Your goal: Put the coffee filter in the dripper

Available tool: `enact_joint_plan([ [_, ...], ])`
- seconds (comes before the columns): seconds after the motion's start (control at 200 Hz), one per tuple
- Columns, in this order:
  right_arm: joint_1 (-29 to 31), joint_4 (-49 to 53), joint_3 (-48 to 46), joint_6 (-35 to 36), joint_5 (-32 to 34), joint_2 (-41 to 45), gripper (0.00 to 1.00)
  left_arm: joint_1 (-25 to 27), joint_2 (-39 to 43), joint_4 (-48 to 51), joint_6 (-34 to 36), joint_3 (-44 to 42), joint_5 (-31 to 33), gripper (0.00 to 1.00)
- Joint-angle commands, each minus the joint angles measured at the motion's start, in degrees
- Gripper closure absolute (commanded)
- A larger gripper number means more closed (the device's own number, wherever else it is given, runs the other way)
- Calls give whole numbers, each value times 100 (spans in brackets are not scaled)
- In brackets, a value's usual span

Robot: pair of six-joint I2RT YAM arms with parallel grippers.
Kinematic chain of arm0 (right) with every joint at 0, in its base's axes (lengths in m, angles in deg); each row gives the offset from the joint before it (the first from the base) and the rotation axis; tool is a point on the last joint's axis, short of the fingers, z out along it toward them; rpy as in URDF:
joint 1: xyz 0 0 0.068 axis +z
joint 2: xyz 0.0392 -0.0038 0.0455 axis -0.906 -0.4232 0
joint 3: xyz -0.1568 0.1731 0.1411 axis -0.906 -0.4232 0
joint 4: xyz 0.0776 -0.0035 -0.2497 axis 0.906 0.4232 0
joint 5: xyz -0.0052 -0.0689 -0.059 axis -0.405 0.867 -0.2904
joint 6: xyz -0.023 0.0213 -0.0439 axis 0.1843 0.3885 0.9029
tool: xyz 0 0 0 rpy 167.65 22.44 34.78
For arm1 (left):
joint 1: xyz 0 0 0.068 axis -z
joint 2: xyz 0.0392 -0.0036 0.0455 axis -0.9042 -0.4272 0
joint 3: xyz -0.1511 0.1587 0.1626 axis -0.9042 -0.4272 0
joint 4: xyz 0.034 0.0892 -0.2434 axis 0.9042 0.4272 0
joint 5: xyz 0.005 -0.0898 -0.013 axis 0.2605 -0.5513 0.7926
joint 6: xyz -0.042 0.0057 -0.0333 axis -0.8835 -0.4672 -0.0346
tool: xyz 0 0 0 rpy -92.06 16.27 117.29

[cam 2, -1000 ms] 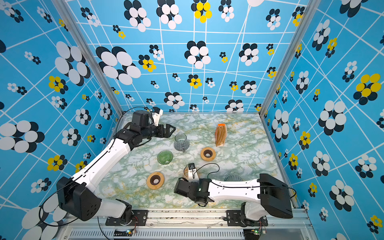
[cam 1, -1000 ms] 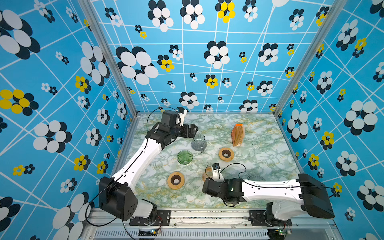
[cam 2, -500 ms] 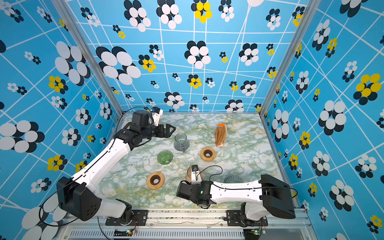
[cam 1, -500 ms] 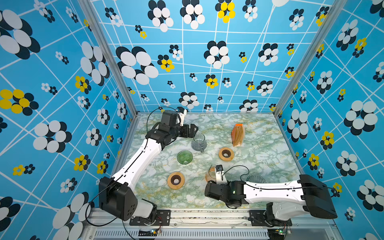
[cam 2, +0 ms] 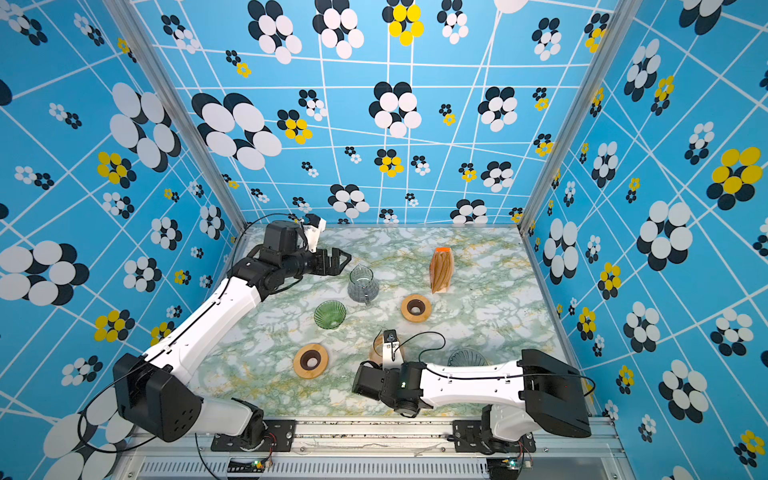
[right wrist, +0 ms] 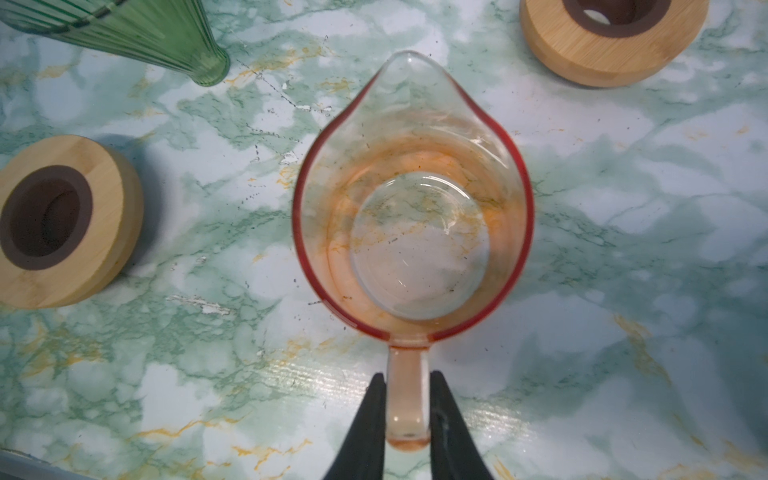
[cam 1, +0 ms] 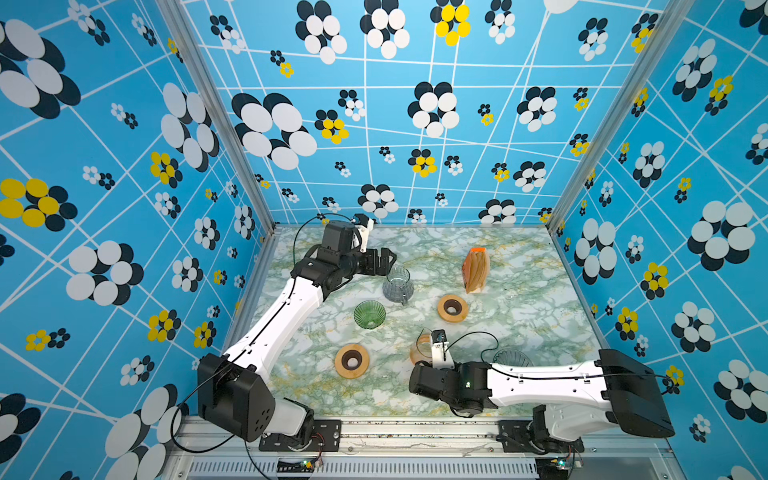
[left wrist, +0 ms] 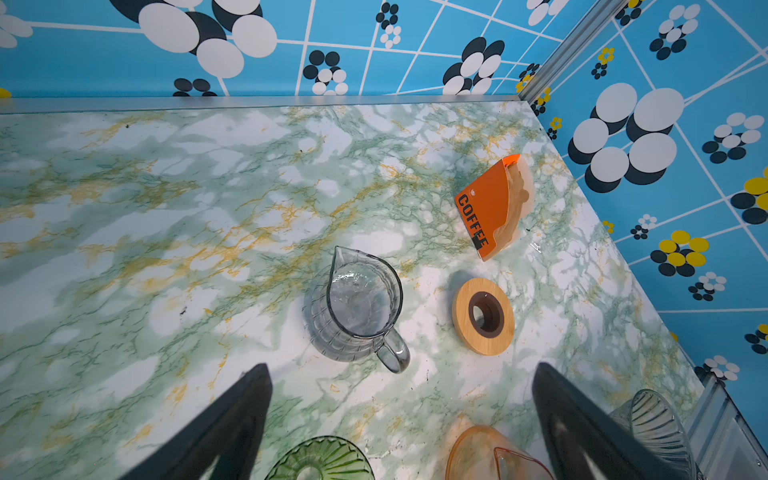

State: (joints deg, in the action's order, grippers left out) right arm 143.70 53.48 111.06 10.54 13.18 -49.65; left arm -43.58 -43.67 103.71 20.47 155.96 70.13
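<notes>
The coffee filter pack [cam 1: 476, 270] [cam 2: 441, 270] [left wrist: 494, 208], orange with brown filters, stands at the back right. A green glass dripper [cam 1: 369, 314] [cam 2: 330, 314] [right wrist: 124, 33] sits mid-table. A clear ribbed dripper [cam 1: 511, 358] [cam 2: 466, 357] [left wrist: 656, 424] sits at the front right, behind my right arm. My right gripper [right wrist: 407, 378] is shut on the handle of an orange glass pitcher [right wrist: 411, 199] [cam 1: 419, 349] standing on the table. At the back left my left gripper [cam 1: 384, 259] [left wrist: 401, 368] is open and empty, beside a grey glass pitcher [cam 1: 397, 284] [left wrist: 357, 303].
Two wooden rings lie on the marble top: one [cam 1: 452, 308] [left wrist: 484, 316] near the filter pack, one [cam 1: 352, 360] [right wrist: 62, 220] at the front left of the orange pitcher. Blue patterned walls close the table on three sides.
My right forearm has sunk lower and its wrist has shifted slightly to the right. The orange pitcher stays about where it was. The left arm has not moved.
</notes>
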Motion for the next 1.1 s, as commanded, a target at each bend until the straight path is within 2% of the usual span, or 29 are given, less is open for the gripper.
enact_joint_plan([
  [0.0, 42, 2, -68, -112, 70, -31, 78, -12, 171, 42, 124, 96, 19, 1],
  [0.25, 45, -7, -61, -125, 53, -58, 74, -12, 170, 50, 123, 101, 18, 1],
  [0.56, 53, -16, -172, -140, 89, 181, 59, -12, 173, 52, 132, 102, 35, 1],
  [0.745, 75, -126, -403, 8, 119, 587, 52, -13, 175, 50, 133, 100, -6, 1],
  [0.915, 71, -130, -547, 404, 264, 1046, 48, -20, 196, 32, 144, 97, -23, 1],
  [1.1, -139, -67, -691, 827, 127, 1746, 44, -6, 224, 59, 198, 153, -118, 1],
])
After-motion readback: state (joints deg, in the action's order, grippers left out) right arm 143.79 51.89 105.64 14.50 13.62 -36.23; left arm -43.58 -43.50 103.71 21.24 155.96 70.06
